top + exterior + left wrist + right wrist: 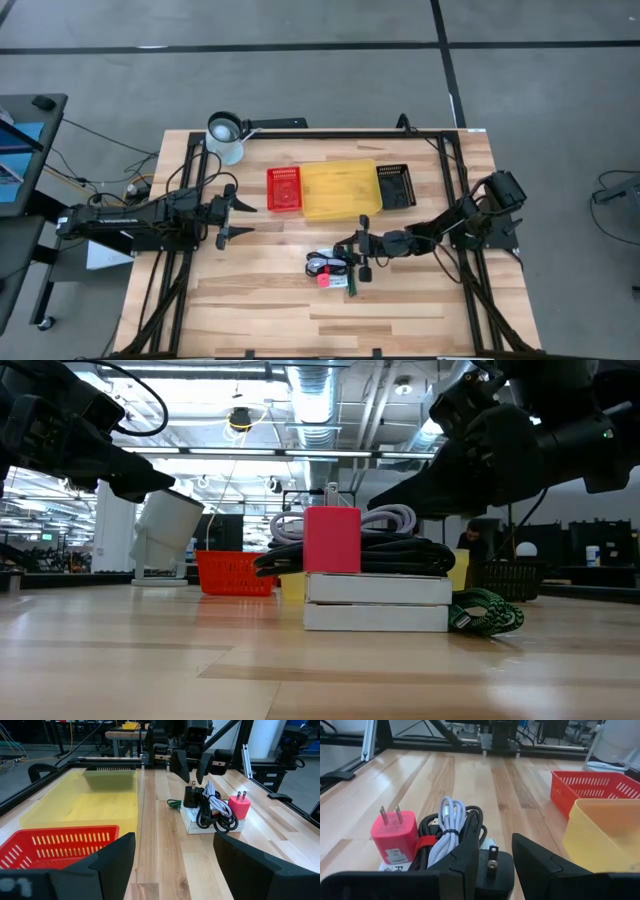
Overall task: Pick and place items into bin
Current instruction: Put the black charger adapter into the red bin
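Note:
The items sit in one pile (333, 268) on the table's near middle. A pink plug charger (239, 806), a coiled black cable with a red strap (427, 847), a white cable (449, 822) and a black plug adapter (492, 865) lie on flat white packets (378, 603). A green piece (485, 610) rests on the table beside the packets. My right gripper (355, 258) is open, with its fingers above and on either side of the black adapter (191, 796). My left gripper (248, 220) waits open left of the red bin (284, 190).
Red, yellow (342, 190) and black (395, 185) bins stand in a row at the table's far middle, just beyond the pile. A white mug (226, 135) stands at the far left corner. Bare wood lies near the table's near edge.

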### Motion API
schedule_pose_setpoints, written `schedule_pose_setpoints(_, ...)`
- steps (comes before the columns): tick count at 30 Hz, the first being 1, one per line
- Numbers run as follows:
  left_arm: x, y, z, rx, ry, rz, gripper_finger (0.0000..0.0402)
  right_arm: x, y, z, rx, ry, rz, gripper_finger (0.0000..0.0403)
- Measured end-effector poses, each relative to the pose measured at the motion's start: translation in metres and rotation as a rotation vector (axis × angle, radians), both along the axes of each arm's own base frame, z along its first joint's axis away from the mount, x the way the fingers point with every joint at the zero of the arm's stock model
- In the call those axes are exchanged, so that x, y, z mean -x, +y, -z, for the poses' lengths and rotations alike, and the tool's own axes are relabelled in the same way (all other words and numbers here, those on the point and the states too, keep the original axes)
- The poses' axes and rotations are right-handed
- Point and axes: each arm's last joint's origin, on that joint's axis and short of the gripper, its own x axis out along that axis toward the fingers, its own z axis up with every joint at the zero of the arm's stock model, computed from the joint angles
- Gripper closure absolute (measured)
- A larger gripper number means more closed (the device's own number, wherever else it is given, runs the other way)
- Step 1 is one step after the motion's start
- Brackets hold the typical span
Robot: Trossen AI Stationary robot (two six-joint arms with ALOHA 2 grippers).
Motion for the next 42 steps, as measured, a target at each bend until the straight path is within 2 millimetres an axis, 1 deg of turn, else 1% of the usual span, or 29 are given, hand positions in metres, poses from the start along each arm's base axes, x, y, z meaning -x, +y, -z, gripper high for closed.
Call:
schedule_pose_setpoints(12, 0.0, 0.0, 0.0, 0.0, 0.0, 0.0, 0.014, 0.0003, 0.0006, 0.001, -0.004, 0.012, -0.021, 0.0289)
schedule_pose_setpoints(42, 0.0, 0.0, -0.0001, 0.0, 0.0, 0.0, 0.014, 0.0007, -0.0001, 0.0029, -0.029, 0.032, -0.009, 0.029)
